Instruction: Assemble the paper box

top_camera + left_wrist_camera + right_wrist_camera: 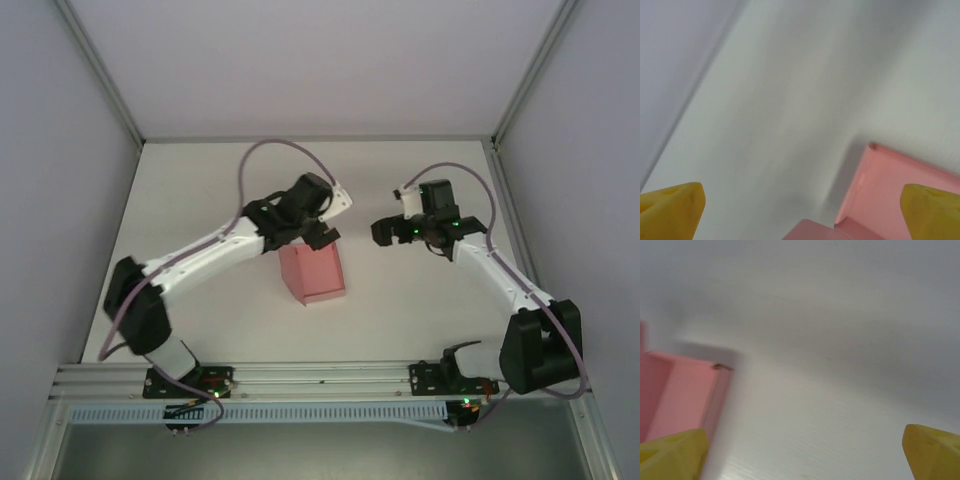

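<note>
The paper box [314, 273] is a small salmon-pink folded box standing on the white table [420, 300] between the two arms. My left gripper [320, 236] hovers just over the box's far edge. In the left wrist view that gripper [801, 212] is open, its yellow fingertips [671, 209] spread wide, and a pink corner of the box [890, 185] lies low between them, untouched. My right gripper [384, 232] sits to the right of the box, apart from it. It is open [801, 452], with bare table between its fingertips [932, 450] and the box [682, 390] at the left edge.
White walls with metal corner posts [100, 75] close in the table on the left, right and back. A metal rail [320, 378] carrying both arm bases runs along the near edge. Purple cables [262, 150] loop above each wrist.
</note>
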